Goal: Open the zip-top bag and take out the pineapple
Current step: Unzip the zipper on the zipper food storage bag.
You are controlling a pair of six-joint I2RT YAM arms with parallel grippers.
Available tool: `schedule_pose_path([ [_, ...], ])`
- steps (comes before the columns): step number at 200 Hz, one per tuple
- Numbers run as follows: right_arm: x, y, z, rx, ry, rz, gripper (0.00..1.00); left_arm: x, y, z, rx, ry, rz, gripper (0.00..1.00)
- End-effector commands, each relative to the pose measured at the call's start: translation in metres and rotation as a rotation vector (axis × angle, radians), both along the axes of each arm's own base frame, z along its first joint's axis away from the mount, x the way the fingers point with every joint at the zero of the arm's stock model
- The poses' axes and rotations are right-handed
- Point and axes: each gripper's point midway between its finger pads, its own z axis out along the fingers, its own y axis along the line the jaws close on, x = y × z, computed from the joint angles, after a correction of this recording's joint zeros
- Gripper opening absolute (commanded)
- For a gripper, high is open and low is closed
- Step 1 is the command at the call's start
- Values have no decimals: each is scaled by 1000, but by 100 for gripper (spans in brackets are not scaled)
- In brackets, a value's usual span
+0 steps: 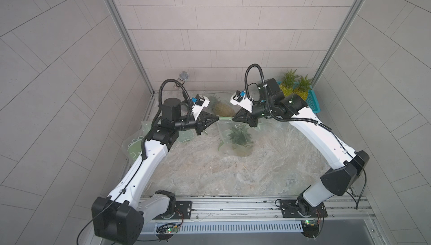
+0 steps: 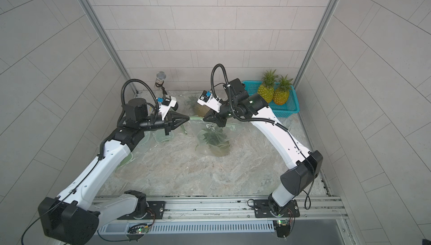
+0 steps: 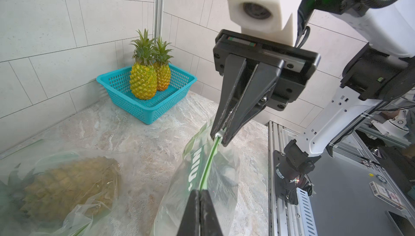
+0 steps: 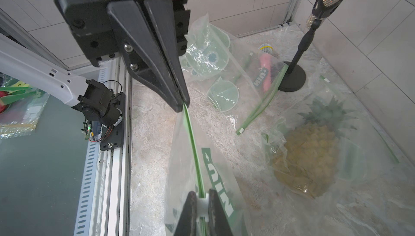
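Two robot arms reach over a marble-look table, seen from above; L gripper and R gripper face each other almost tip to tip toward the table's back, w/ a short green zip strip stretched btwn them; L gripper's jaws are pressed together, pinching one end of the strip; R gripper's jaws are nearly together, clamped on the white slider at the strip's other end; the clear zip-top bag, w/ green print, hangs from the strip below both grippers; the pineapple is inside it, leafy crown toward the strip, just in front of the R gripper in both top views; can't tell if the bag's bottom rests on the table; a 2nd bagged pineapple lies on the table behind the grippers; a teal basket in the far R corner holds two upright pineapples; a mic on a stand is in the far L corner; more clear bags lie on the table's L side.
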Motion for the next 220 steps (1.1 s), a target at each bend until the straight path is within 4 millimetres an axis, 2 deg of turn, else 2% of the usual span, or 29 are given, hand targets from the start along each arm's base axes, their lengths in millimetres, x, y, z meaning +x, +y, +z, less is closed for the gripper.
schedule_pose_path([
  [1, -3, -31, 0, -74, -26, -84, 4, 10, 18, 14, 25, -65, 101, 0],
  [111, -16, -61, -2, -138, -45, -160, 4, 40, 49, 1, 123, -32, 344, 0],
  [220, -21, -78, -6, -174, -43, -205, 4, 45, 66, 1, 170, -24, 433, 0],
])
